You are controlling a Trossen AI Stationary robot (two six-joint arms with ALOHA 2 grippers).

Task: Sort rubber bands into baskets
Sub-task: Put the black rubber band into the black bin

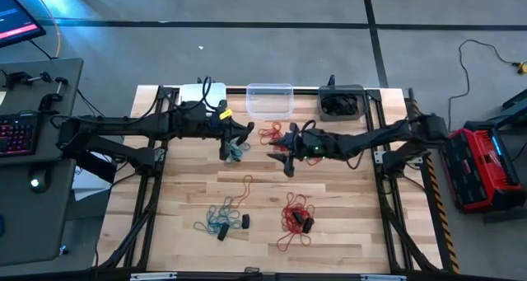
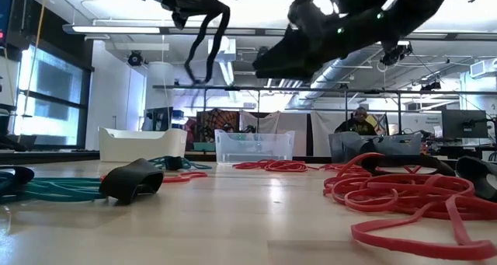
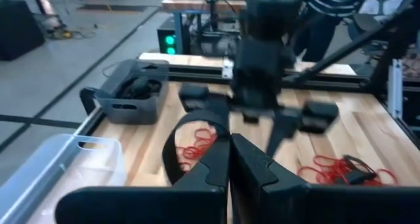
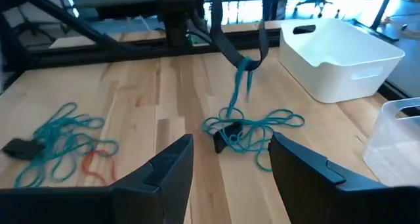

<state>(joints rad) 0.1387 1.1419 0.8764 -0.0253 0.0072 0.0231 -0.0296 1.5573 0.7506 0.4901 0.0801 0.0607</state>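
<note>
left gripper (image 1: 226,146) hangs over the teal bunch (image 1: 237,152) near the back of the table, jaws pressed together on a dark band (image 3: 172,147) that loops down from the fingers — the right wrist view shows a teal strand (image 4: 240,81) trailing from that pinch to the bunch on the wood. white basket (image 1: 202,95) sits just behind this arm, so the left is the nearer one for a drop there. right gripper (image 1: 284,152) hovers mid-table with jaws part open, holding nothing, the small red bunch (image 1: 271,133) just beside it. count — three baskets along the back edge: white, clear basket (image 1: 269,100), dark grey basket (image 1: 342,102) with dark bands already inside. four loose heaps on the table: two teal, with the front teal heap (image 1: 221,219) nearer the camera, and two red, with the front red heap (image 1: 296,217).
</note>
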